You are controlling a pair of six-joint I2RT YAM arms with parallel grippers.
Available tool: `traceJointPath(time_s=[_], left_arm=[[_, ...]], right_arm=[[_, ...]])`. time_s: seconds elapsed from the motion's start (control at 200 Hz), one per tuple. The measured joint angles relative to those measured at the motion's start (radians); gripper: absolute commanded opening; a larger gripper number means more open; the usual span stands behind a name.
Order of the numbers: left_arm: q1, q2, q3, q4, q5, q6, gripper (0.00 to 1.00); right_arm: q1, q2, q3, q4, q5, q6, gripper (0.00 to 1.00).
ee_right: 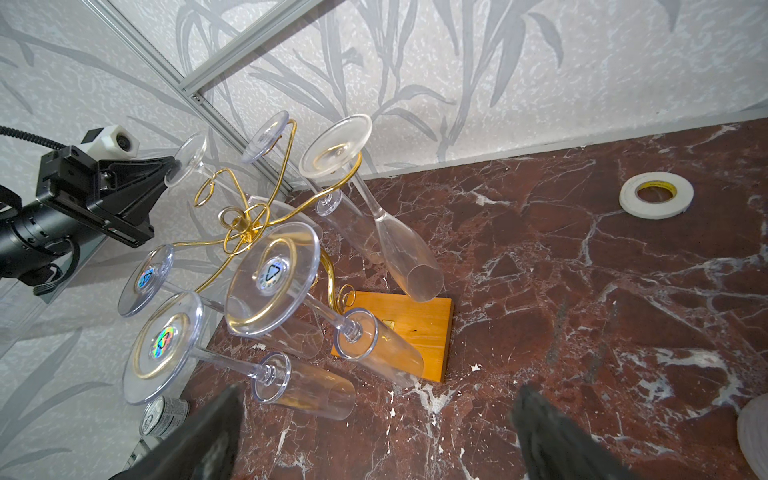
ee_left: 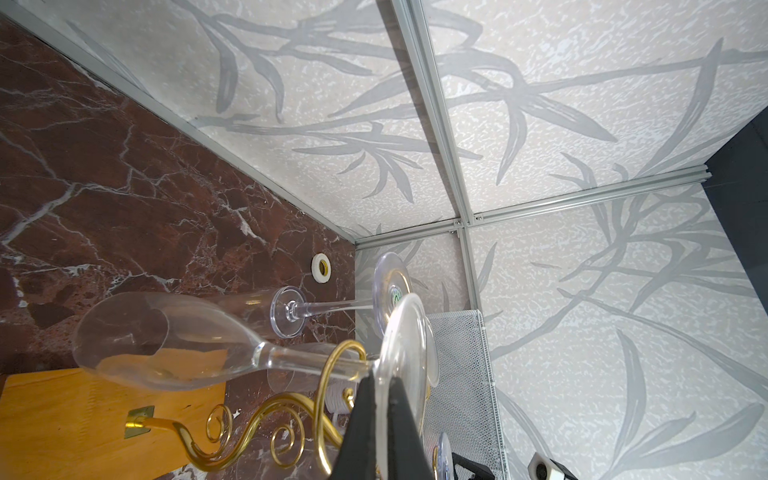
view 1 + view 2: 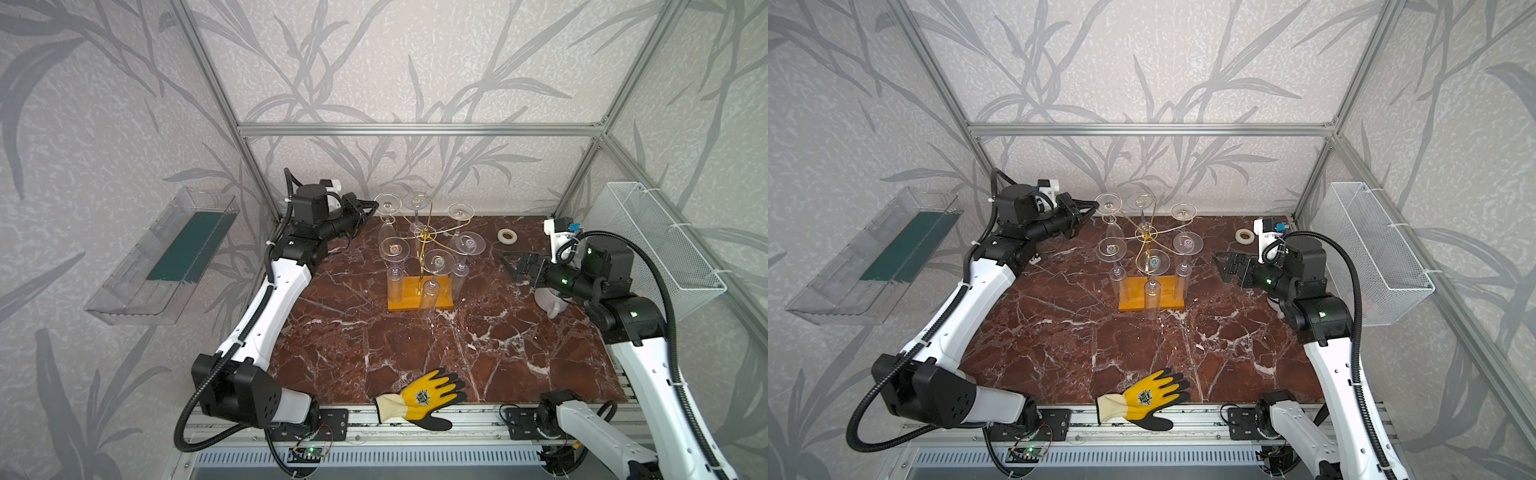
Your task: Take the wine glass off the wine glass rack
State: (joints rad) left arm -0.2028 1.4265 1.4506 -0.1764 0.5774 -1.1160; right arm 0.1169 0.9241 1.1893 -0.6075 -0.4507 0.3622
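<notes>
The wine glass rack [image 3: 419,296], gold wire on a yellow-orange wooden base, stands mid-table with several clear glasses hanging upside down from its arms. My left gripper [image 3: 374,205] is at the back-left arm, shut on the rim of one wine glass's foot [image 3: 387,203]. In the left wrist view the black jaws [image 2: 382,388] pinch that disc edge, and the glass bowl [image 2: 166,340] hangs over the base [image 2: 62,415]. The stem still sits in the gold curl. To the right of the rack, my right gripper [image 3: 510,266] is open and holds nothing [image 1: 380,392].
A white tape roll [image 3: 508,236] lies at the back right. A yellow glove [image 3: 428,397] lies at the front edge. A white wire basket [image 3: 652,245] hangs on the right wall and a clear bin [image 3: 166,257] on the left. A white object [image 3: 548,305] sits under the right arm.
</notes>
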Motion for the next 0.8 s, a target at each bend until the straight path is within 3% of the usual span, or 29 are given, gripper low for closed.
traceJointPath(time_s=[0.605,0.8], left_arm=[[-0.071,0.018,0.017,-0.041,0.011,0.043,0.0],[-0.074,-0.055,-0.067,-0.042,0.0,0.042,0.0]], right_arm=[[0.0,-0.005,0.0,-0.008,0.001,0.004,0.99],[0.0,-0.005,0.0,-0.008,0.001,0.005,0.99]])
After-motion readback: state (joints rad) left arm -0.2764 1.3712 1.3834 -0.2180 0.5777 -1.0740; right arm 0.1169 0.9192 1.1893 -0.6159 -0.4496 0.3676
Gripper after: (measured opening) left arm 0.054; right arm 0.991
